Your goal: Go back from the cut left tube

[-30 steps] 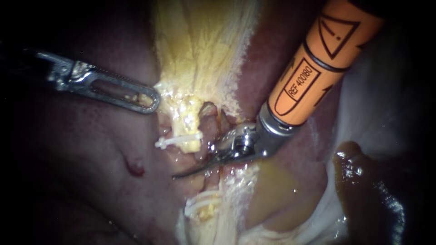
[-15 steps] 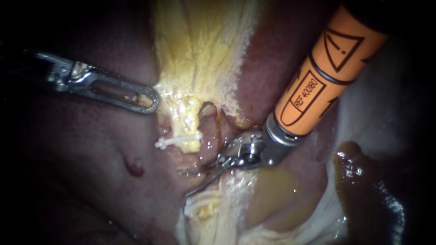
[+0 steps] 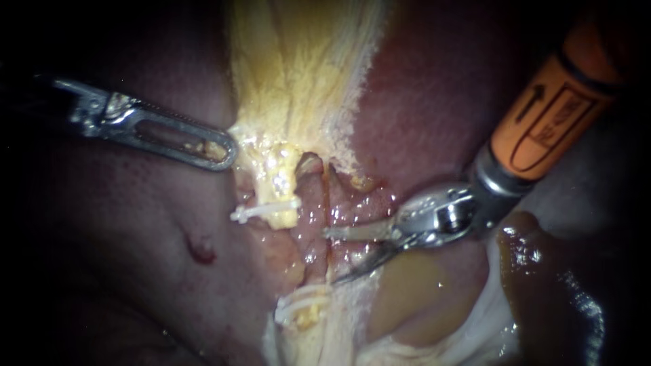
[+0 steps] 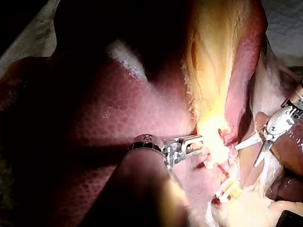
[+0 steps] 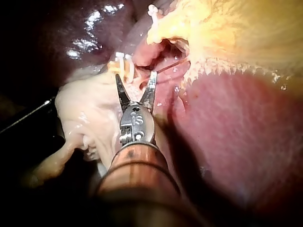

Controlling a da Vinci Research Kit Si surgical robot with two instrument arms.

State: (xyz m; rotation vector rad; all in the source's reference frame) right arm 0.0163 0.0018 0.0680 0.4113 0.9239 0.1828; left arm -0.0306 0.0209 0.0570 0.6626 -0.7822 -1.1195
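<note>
Right instrument [image 3: 332, 256]: blades gaping wide, gripping nothing, lying near the clipped tube [image 3: 281, 186] | left instrument [image 3: 227, 150]: jaws clamping yellow tissue [image 3: 298, 81]

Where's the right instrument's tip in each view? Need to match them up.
Endoscope view: right instrument, jaws open, right of centre, just above the paired white clips.
Left wrist view: beside those clips, jaws spread.
Right wrist view: its own instrument, tips just short of the clips.
Shared landmark: the paired white clips.
</note>
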